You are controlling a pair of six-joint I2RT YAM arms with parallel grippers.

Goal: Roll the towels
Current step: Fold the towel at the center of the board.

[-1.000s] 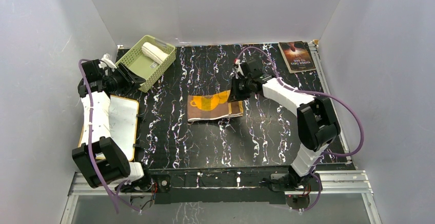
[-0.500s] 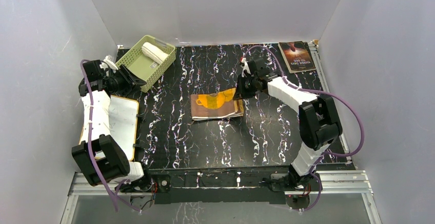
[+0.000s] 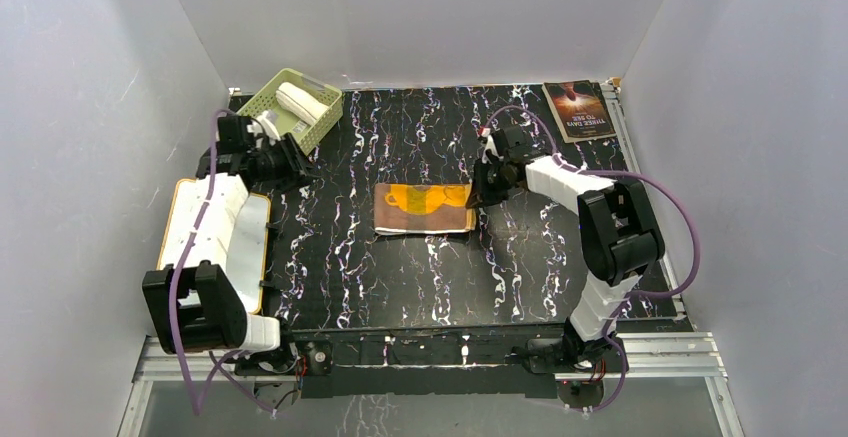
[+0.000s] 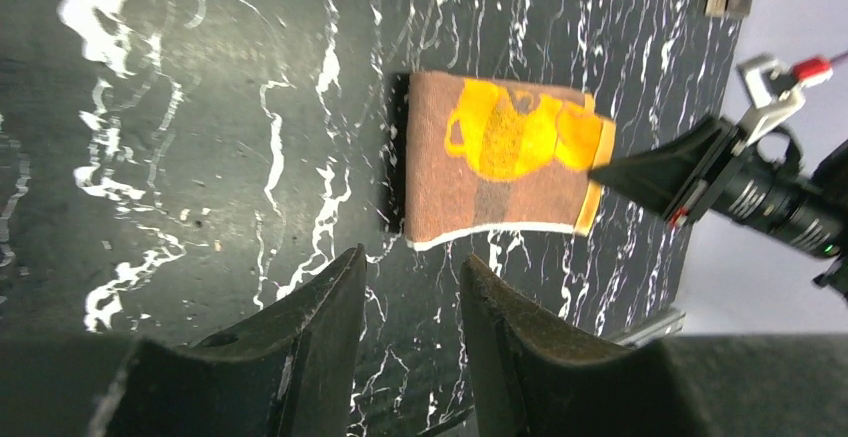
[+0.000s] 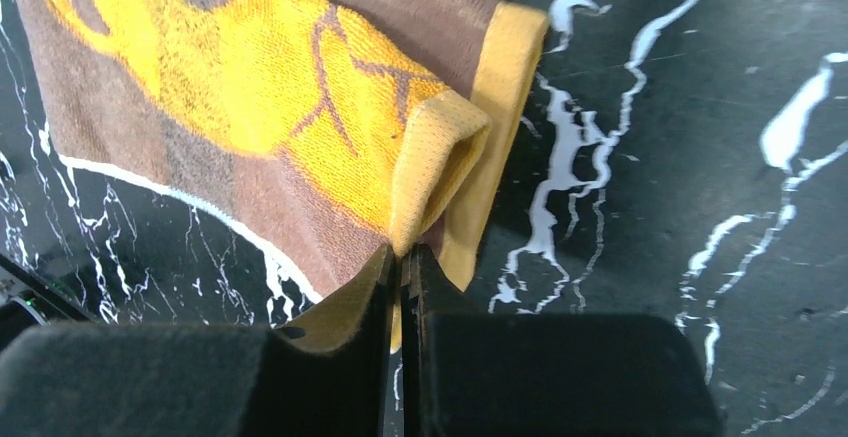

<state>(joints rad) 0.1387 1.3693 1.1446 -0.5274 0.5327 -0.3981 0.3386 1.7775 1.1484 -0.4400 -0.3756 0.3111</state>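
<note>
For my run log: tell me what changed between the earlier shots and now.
The right arm drew rightward, jaws shut on the right edge of the mustard towel, dragging it slightly right and flatter. The left arm swung from beside the basket toward the towel, jaws open. The cream towel in the basket and the book stayed put.

mustard-brown towel (image 3: 422,208) flat mid-table, right edge curled up; cream towel (image 3: 303,103) rolled, lying in basket (image 3: 260,99) far-left.
</note>
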